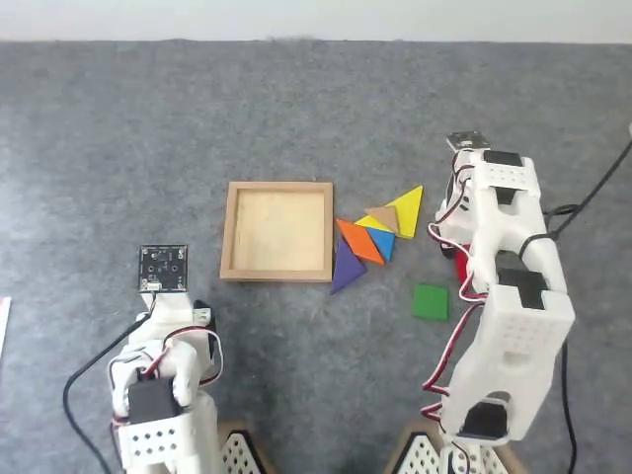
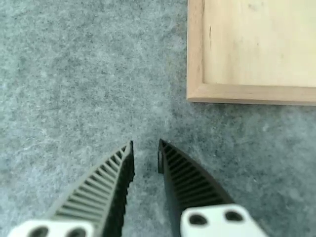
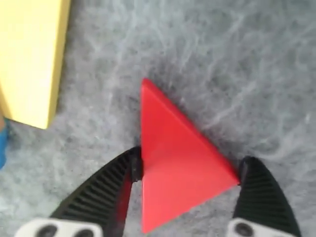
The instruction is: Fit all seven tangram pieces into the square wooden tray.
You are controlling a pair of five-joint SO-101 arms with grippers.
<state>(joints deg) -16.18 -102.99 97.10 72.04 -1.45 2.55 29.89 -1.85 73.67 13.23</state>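
Note:
The square wooden tray [image 1: 276, 188] lies empty at mid-table; its corner [image 2: 197, 91] is just ahead of my left gripper [image 2: 145, 148], which hovers over bare mat, open by a narrow gap and holding nothing. Right of the tray lie an orange parallelogram [image 1: 357, 241], a purple triangle [image 1: 346, 269], a blue piece [image 1: 383, 245], a tan piece [image 1: 383, 217] and a yellow triangle [image 1: 407, 209]. A green square [image 1: 430, 301] lies apart, nearer the front. My right gripper [image 3: 190, 173] is shut on the red triangle [image 3: 173, 163], a finger touching each side. The red triangle [image 1: 460, 269] peeks out under the right arm.
Grey mat covers the table. A thick yellow piece edge [image 3: 29, 59] lies close beside the red triangle. The right arm [image 1: 504, 296] stretches over the mat right of the pieces. The left arm [image 1: 163, 375] sits at the front left.

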